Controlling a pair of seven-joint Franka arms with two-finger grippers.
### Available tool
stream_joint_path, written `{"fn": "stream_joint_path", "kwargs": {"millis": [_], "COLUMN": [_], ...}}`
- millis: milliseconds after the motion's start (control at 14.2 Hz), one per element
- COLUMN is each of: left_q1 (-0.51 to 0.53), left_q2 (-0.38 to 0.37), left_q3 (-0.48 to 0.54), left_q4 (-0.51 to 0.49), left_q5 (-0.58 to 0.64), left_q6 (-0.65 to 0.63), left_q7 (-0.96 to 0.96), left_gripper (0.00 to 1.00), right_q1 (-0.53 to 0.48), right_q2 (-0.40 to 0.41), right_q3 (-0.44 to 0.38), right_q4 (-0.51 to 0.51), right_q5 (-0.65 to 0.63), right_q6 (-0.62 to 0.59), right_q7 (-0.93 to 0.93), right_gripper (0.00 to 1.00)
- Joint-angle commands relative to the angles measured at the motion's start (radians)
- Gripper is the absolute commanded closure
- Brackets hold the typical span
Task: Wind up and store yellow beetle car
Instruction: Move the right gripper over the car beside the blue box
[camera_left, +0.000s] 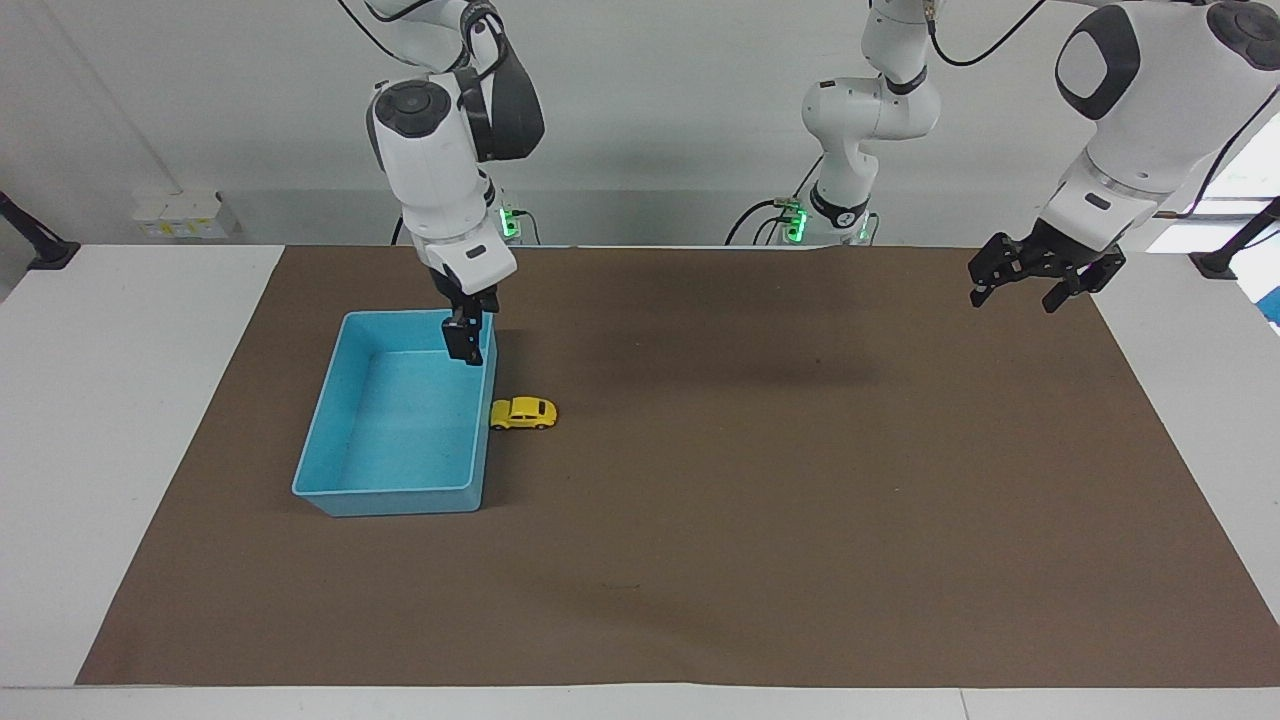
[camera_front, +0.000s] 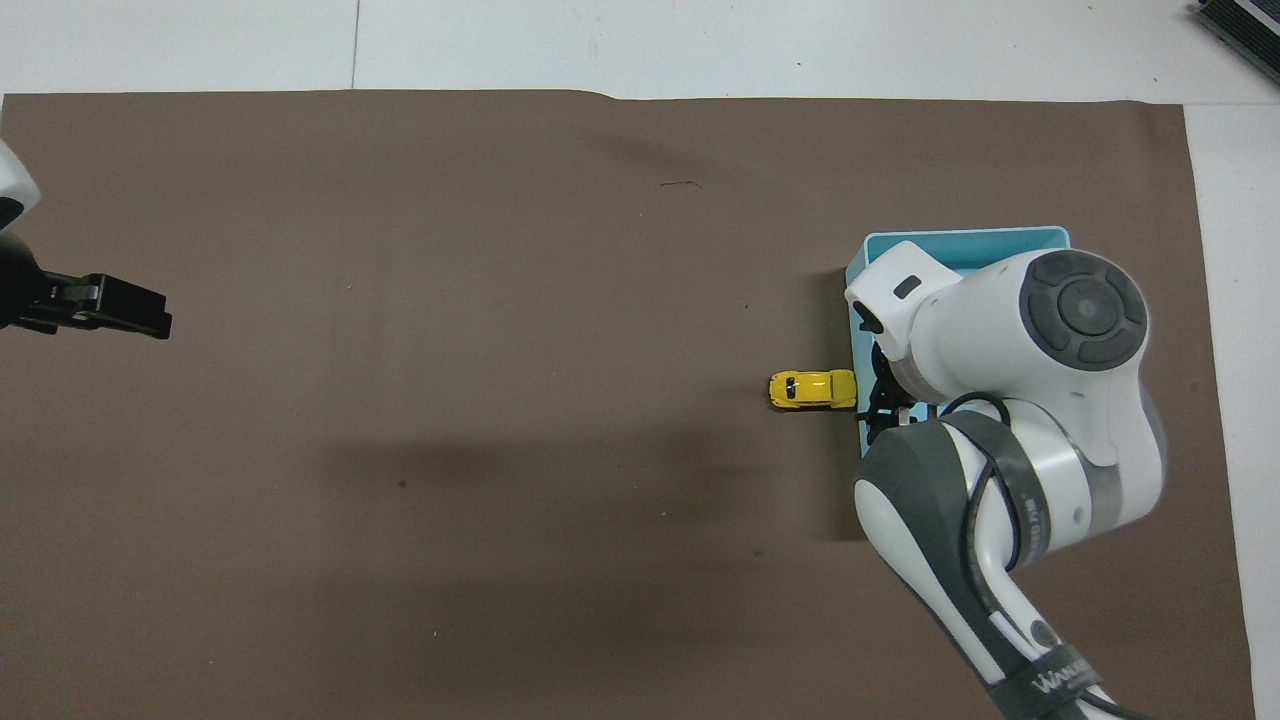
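The yellow beetle car (camera_left: 523, 413) (camera_front: 812, 389) stands on the brown mat, its end touching the long wall of the blue bin (camera_left: 400, 491) (camera_front: 960, 238) that faces the left arm's end of the table. My right gripper (camera_left: 467, 347) hangs open and empty over the middle of the bin's long wall on the car's side. It is above the rim and clear of the car. In the overhead view the right arm covers most of the bin and this gripper. My left gripper (camera_left: 1038, 288) (camera_front: 158, 316) waits open and empty in the air over the mat's edge at its own end.
The brown mat (camera_left: 800, 500) covers most of the white table (camera_left: 120, 400), with bare white strips at both ends. The bin has nothing visible inside it. Nothing else lies on the mat.
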Motion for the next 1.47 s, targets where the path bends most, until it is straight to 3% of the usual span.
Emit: {"fn": "stream_joint_path", "kwargs": {"millis": [0, 632, 842, 1053, 1123, 1263, 1333, 1404], "left_q1": [-0.008, 0.003, 0.006, 0.006, 0.006, 0.006, 0.006, 0.006], "left_q2": [-0.016, -0.016, -0.016, -0.016, -0.015, -0.016, -0.016, -0.016], "left_q3": [-0.004, 0.01, 0.01, 0.01, 0.01, 0.01, 0.01, 0.01], "left_q4": [-0.008, -0.006, -0.006, -0.006, -0.006, -0.006, -0.006, -0.006], "left_q5": [0.024, 0.018, 0.018, 0.018, 0.018, 0.018, 0.018, 0.018], "left_q6": [-0.006, -0.006, -0.006, -0.006, -0.006, -0.006, -0.006, -0.006], "left_q7": [-0.018, -0.018, -0.018, -0.018, -0.018, -0.018, -0.018, -0.018], "left_gripper": [0.0, 0.0, 0.0, 0.0, 0.0, 0.0, 0.0, 0.0], "right_q1": [0.018, 0.027, 0.038, 0.039, 0.039, 0.038, 0.038, 0.038], "right_q2": [0.017, 0.117, 0.152, 0.155, 0.166, 0.172, 0.172, 0.172], "right_q3": [-0.003, -0.005, -0.005, -0.005, -0.005, -0.005, -0.005, -0.005], "right_q4": [-0.086, -0.134, -0.137, -0.137, -0.137, -0.137, -0.137, -0.137], "right_q5": [0.007, 0.002, 0.002, 0.002, -0.001, -0.044, -0.044, -0.044], "right_q6": [0.126, 0.299, 0.341, 0.341, 0.344, 0.352, 0.35, 0.349], "right_q7": [-0.024, -0.023, -0.021, -0.019, -0.019, -0.021, -0.01, 0.023], "right_gripper": [0.0, 0.03, 0.18, 0.19, 0.27, 0.53, 0.83, 0.89]}}
